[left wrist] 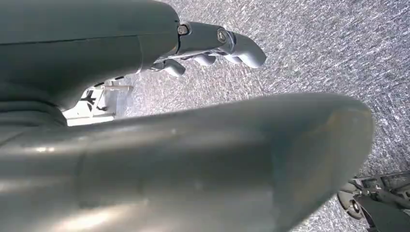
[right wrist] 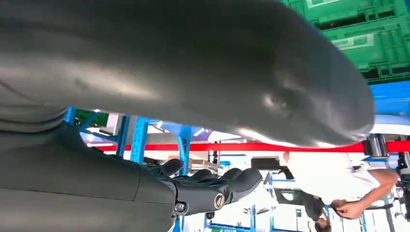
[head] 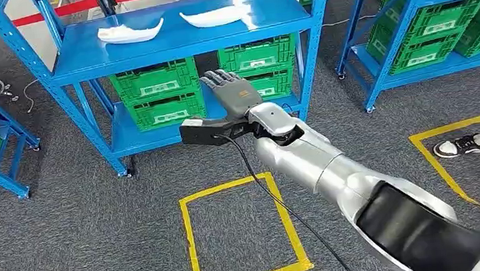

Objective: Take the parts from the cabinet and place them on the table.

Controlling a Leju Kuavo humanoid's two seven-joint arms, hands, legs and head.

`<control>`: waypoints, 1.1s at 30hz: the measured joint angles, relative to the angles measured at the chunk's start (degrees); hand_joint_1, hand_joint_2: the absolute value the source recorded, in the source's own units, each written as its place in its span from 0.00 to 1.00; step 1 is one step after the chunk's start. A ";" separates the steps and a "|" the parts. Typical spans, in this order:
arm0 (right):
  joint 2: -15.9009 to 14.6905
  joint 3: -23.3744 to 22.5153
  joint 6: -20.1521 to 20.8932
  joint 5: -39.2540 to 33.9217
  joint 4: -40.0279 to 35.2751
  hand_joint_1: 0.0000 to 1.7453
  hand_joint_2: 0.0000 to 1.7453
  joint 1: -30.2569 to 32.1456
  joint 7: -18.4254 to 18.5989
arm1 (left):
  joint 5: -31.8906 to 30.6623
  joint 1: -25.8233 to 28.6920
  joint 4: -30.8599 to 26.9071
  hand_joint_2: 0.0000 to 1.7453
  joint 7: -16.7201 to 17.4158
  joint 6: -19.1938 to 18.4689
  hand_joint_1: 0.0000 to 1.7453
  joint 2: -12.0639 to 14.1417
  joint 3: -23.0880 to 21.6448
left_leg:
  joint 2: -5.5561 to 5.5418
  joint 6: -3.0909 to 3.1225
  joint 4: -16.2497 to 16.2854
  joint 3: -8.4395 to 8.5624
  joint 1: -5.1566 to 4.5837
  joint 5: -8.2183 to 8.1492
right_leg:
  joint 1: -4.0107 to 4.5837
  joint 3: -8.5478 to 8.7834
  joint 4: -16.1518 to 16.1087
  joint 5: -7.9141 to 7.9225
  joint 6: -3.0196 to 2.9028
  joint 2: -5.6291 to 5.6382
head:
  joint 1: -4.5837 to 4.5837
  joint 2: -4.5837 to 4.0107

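The task looks barely begun. Two white parts lie on the top shelf of the blue cabinet (head: pixel 180 44): the left part (head: pixel 130 32) and the right part (head: pixel 217 16), side by side and slightly apart, both untouched. The right hand (head: pixel 229 91) is stretched forward at the end of its silver arm, its fingers loosely spread and holding nothing; in the head view it sits in front of the green crates (head: pixel 159 93) on the lower shelf, well below the parts. Judging from this, the reach toward the upper shelf is still to be made, and neither part has been lifted. The left hand (left wrist: pixel 212 46) hangs over the grey carpet, its fingers lightly curled and apart with nothing in them. A yellow taped square (head: pixel 241 233) marks the floor in front of the cabinet. A person's shoes (head: pixel 460 146) stand by another taped outline to the right, and in the right wrist view a person in white (right wrist: pixel 338 181) is seen beyond the red barrier tape (right wrist: pixel 241 146). Grasping, carrying and setting both parts on the surface all remain.
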 joint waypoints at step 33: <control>-4.77 0.52 -4.20 0.02 -3.98 0.00 0.00 3.43 1.40 | -0.83 -0.63 -0.17 0.00 -0.68 -1.09 0.00 0.17 -1.55 | 0.17 -2.47 13.66 -7.04 1.66 -5.79 | -1.92 -1.80 1.57 -0.29 -0.34 1.94 | -0.26 0.00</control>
